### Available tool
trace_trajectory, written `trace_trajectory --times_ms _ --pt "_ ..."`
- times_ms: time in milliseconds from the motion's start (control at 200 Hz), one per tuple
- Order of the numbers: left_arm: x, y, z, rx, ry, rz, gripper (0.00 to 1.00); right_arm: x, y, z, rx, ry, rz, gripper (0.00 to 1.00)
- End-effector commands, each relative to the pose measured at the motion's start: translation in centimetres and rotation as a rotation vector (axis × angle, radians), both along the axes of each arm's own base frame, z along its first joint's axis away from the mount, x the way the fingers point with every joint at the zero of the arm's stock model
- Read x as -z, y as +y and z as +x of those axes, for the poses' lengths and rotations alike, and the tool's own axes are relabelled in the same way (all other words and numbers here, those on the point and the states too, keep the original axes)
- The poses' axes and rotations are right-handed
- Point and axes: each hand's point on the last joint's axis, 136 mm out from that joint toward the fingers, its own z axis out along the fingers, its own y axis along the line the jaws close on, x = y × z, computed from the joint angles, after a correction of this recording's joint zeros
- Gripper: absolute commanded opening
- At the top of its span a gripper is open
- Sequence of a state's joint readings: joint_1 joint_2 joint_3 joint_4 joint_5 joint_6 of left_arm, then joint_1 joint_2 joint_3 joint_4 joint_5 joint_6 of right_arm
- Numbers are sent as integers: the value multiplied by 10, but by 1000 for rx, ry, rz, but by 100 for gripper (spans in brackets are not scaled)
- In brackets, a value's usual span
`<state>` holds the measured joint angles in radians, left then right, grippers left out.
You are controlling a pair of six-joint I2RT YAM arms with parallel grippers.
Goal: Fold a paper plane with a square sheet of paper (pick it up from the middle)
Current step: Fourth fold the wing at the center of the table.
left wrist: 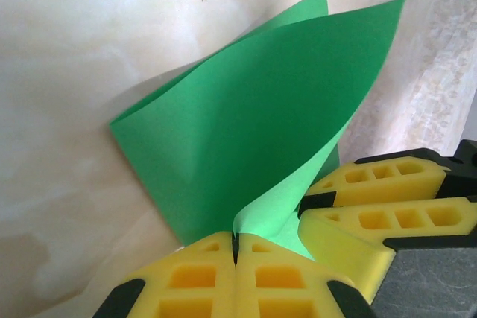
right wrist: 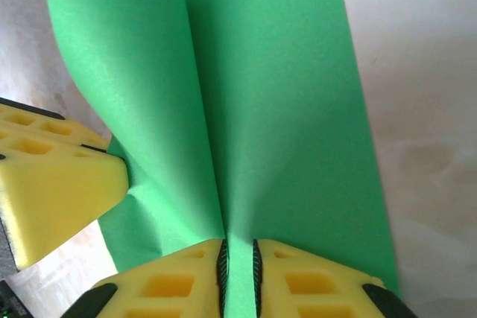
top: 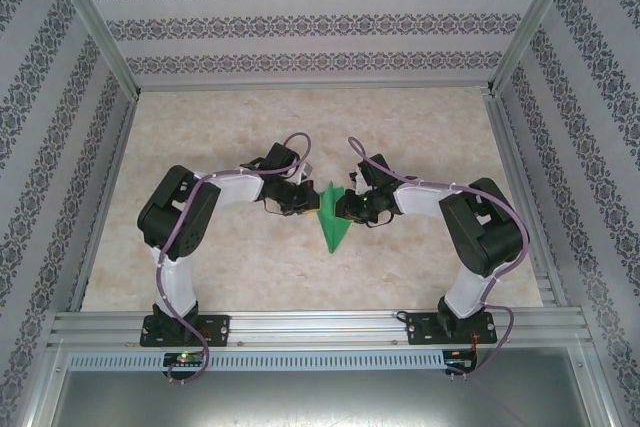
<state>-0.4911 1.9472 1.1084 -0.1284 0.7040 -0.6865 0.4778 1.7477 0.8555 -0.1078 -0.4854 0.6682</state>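
Paper: the sheet of paper, bright green, is found about midway between the left and right edges of the tabletop. It is bent into two curved flaps that rise between the grippers.
Left gripper: the left gripper is clamped tight on the sheet's lower edge, with no gap between its jaws.
Right gripper: a fold of the sheet is enclosed by the right gripper, its jaws narrowly apart. The paper is not yet firmly pinched.
Risk, tearing: the sheet could be ripped or crumpled if it is pulled by the two arms in opposite directions.
Risk, slipping: the fold could be lost if the right jaws are not fully closed before any move.
Risk, crease: a skewed crease could be set, since the flaps are bowed, not flat.
Surface: pale, marbled and smooth, so little friction is expected.
Room: the tabletop is enclosed by patterned walls and a metal rail along its near edge.
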Motion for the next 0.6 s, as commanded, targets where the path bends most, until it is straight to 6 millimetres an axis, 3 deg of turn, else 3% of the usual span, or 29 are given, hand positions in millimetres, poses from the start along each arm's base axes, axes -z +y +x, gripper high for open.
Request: trace_trajectory --times_ms 0,595 --pt "0 -9 -3 41 6 -10 1 13 -8 -6 -16 12 -59 16" --pt "4 -25 -3 93 20 -2 1 31 -19 -18 -41 30 -118 7"
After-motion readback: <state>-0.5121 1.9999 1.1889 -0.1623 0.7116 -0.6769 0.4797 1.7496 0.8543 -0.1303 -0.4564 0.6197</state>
